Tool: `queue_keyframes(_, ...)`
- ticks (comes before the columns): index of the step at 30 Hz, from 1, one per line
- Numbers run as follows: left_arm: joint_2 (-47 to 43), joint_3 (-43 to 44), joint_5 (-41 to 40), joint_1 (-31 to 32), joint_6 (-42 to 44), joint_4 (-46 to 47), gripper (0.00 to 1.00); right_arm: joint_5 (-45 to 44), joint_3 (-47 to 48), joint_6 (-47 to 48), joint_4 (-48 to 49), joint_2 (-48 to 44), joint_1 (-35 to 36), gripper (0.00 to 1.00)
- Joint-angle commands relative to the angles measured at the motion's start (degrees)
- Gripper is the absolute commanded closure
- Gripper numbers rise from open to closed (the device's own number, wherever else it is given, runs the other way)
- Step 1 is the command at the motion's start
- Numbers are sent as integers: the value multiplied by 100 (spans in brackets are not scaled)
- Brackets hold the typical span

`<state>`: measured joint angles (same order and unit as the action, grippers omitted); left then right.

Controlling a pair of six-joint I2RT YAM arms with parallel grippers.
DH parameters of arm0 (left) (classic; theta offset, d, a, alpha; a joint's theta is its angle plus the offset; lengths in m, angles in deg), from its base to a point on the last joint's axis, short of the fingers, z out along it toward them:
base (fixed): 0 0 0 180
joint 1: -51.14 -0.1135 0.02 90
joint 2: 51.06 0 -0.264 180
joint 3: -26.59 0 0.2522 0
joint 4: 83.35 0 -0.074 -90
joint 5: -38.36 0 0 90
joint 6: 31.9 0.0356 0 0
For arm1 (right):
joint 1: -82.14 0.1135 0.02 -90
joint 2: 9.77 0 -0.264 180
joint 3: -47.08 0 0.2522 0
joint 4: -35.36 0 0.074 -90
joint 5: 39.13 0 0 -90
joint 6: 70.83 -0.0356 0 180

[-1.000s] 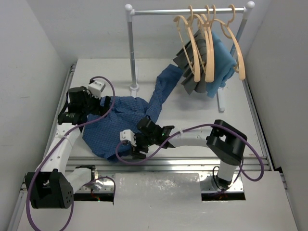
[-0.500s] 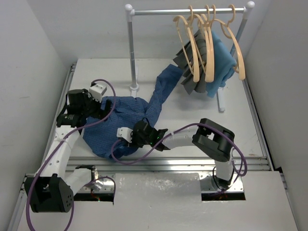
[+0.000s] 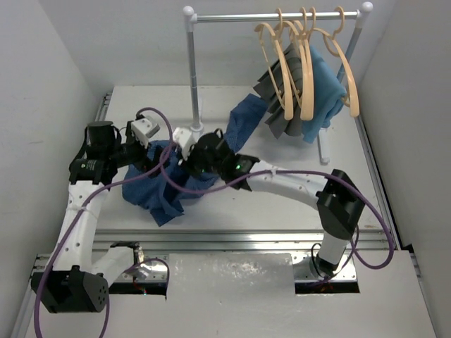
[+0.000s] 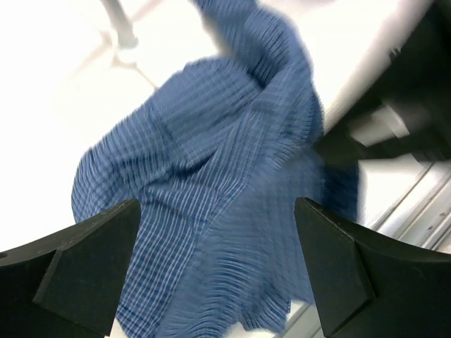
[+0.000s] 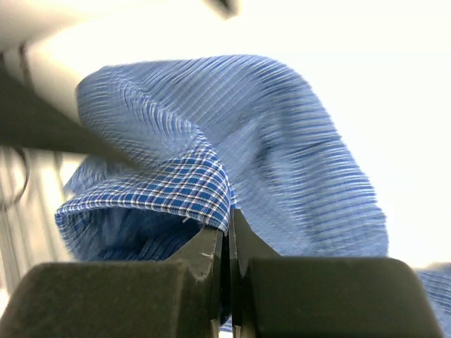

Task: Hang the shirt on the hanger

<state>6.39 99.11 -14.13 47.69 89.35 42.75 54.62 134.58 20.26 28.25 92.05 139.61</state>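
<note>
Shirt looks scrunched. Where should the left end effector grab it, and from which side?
Probably the raised fold in the middle of the shirt. It lies between the open left end effector fingers, so come straight forward onto it. The right end effector pinches a hem edge, so the cloth is bunched.

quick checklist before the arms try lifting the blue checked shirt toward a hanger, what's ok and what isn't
1. Right fingers clamped on the dark blue checked button-up shirt: ok, shut on a hem edge.
2. Left fingers gripping the shirt: not ok, spread wide, cloth beyond them.
3. Shirt spread out: not ok, bunched on the white table, one part stretched up toward the metal clothes rail.
4. Free pale tan curved hanger on the rail: cannot tell.
5. Collar located: cannot tell.
</note>
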Motion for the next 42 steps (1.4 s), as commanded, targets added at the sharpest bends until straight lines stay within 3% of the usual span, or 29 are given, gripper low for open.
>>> queue_keyframes(1, -190, 468, 528, 28, -109, -29, 11, 171, 536, -907, -604, -128, -499, 100)
queue_keyframes(8, -164, 514, 871, 37, -495, 436, 11, 161, 1424, -1496, -1086, 268, -773, 100)
queue_keyframes(14, -120, -180, 625, 281, -882, 1112, 13, 56, 1820, -1962, -1167, 382, -895, 100)
queue_keyframes(18, -23, -505, -270, 1047, -1182, 1500, 12, 126, 1846, -2243, -1053, 418, -975, 100)
queue_keyframes(23, -147, -787, -1296, 1074, -1261, 2000, 15, 319, 1539, -2516, -711, 286, -1063, 100)
queue_keyframes(27, 160, -1086, -1686, 1144, -1235, 2308, 24, 311, 1530, -2543, -692, 294, -1063, 100)
queue_keyframes(32, 565, -1244, -2124, 1144, -1235, 2546, 25, 337, 1495, -2552, -701, 260, -1071, 100)
queue_keyframes(36, 618, -1341, -2626, 1135, -1042, 2626, 39, 293, 1355, -2473, -701, 102, -1141, 100)
queue_keyframes(39, 329, -1359, -2812, 917, -770, 2538, 56, 363, 1065, -2481, -710, -162, -1396, 100)
queue_keyframes(40, 232, -1341, -2724, 672, -743, 2494, 68, 372, 838, -2481, -701, -250, -1527, 100)
queue_keyframes(42, 12, -1192, -2504, 529, -690, 2389, 80, 337, 643, -2403, -570, -461, -1607, 100)
